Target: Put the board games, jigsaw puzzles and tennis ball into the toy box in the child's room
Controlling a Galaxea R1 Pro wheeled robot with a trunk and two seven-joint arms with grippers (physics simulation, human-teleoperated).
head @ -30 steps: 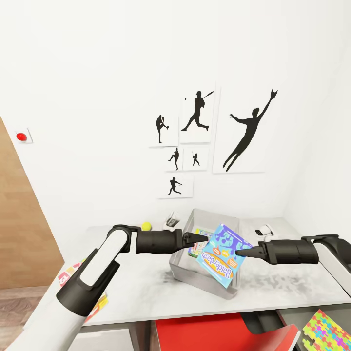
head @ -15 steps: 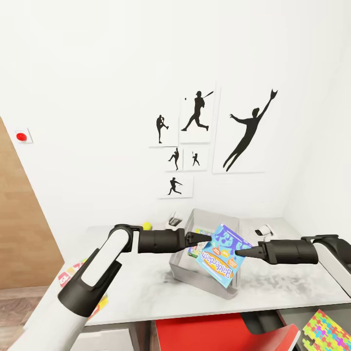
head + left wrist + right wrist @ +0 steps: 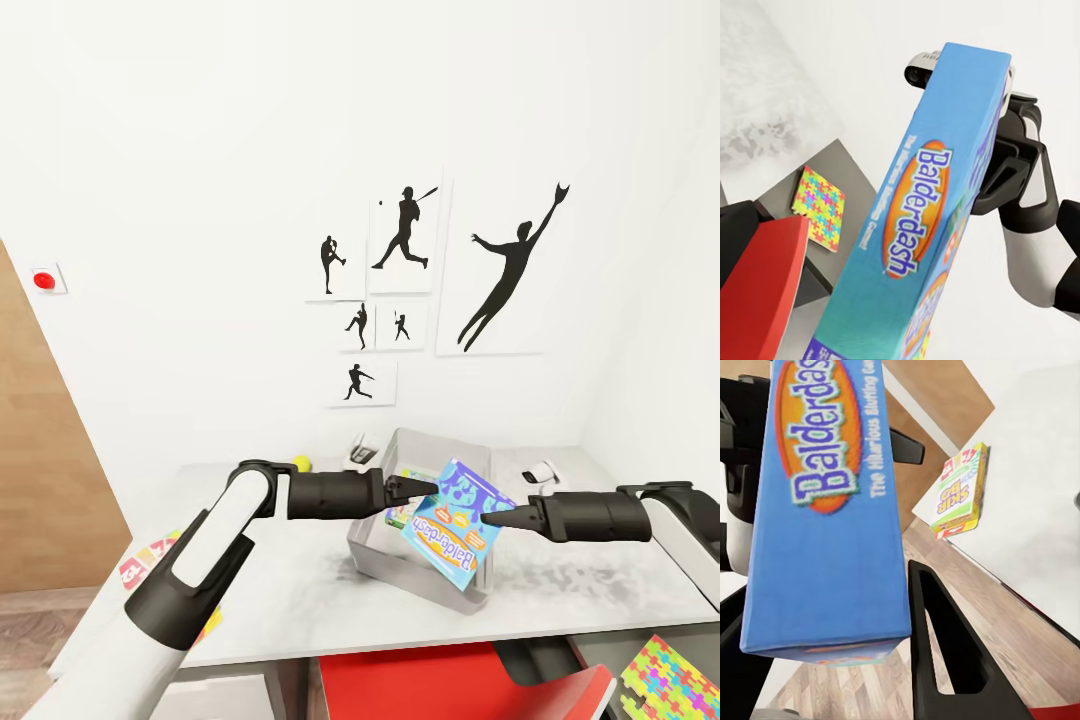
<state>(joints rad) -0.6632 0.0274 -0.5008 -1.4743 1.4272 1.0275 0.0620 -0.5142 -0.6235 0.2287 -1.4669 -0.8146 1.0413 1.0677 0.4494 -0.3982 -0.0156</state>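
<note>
Counter (image 3: 300,590): pale grey marbled top running along the white wall, which carries black baseball-player silhouette prints (image 3: 440,280). A red chair (image 3: 420,680) sits at the near edge, below the top.

Toy box (image 3: 400,545): grey tray near mid-counter, close to the wall. One board game with a green edge (image 3: 405,500) lies inside it, mostly hidden behind the held box.

Held board game (image 3: 455,522): blue box, tilted, corner down over the toy box. Cover and side read "Balderdash"; right wrist view adds "The Hilarious Bluffing". My left tool's open fingers stand either side of its upper left edge, not yet gripping it; my right tool (image 3: 492,519) grips its right edge, so the box is held by the right tool alone. Right tool: one finger (image 3: 945,660) runs along the box side; both tools' fingers are apart, with the box between them.

Second game box (image 3: 150,565), yellow-green with red: at the counter's left end, partly behind my left arm. Right wrist view reads "Skip-Bo" on it (image 3: 960,495).

Jigsaw puzzle (image 3: 670,675): multicoloured sheet on the lower dark section at far right.

Tennis ball (image 3: 301,463): on the counter near the wall, just behind my left forearm.
</note>
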